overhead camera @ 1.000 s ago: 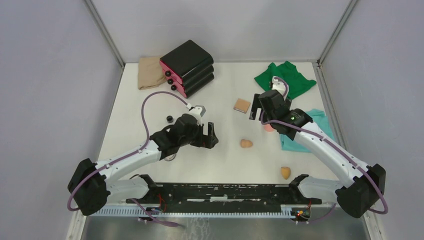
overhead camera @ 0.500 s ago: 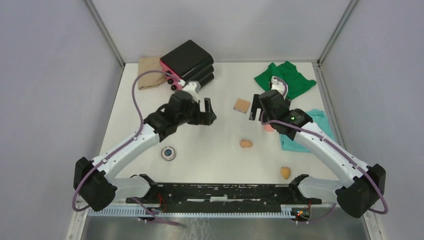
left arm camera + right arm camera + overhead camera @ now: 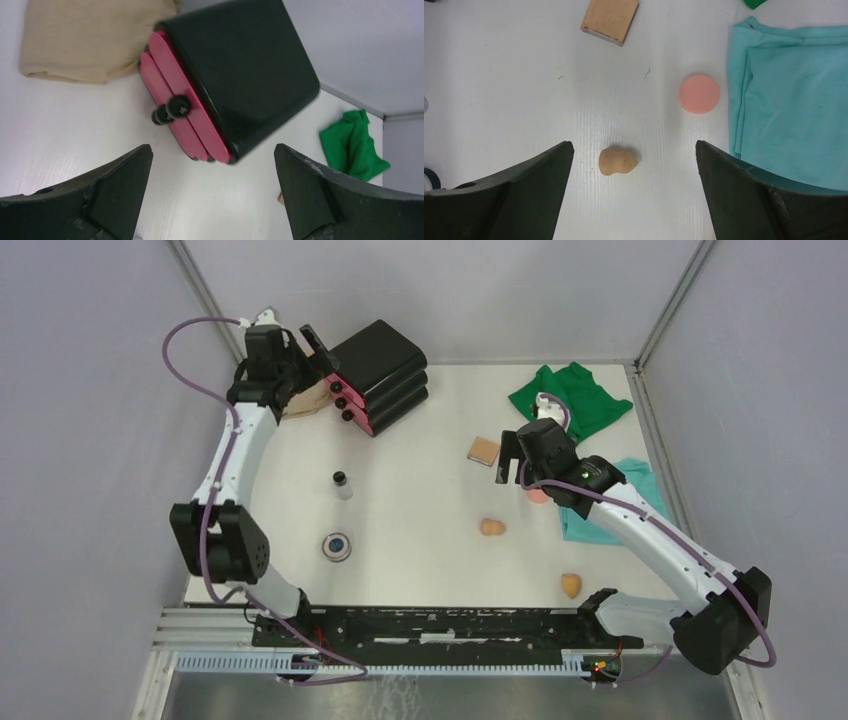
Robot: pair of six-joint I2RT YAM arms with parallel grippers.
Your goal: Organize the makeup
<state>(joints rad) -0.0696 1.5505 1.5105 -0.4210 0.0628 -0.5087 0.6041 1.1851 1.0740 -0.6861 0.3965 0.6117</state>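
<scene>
Glossy black plastic box [image 3: 250,75], soft beige cloth [image 3: 85,40], matt tan sponge [image 3: 617,161], smooth white tabletop [image 3: 514,90]

Left gripper [image 3: 300,352] swung from table centre to black box [image 3: 385,360].

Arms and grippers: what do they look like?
The left arm and right arm have white links, black joints and bases, with a purple cable along each. The left gripper and right gripper are black, with two broad wedge-shaped fingers. A small green light shows on the right wrist.
</scene>
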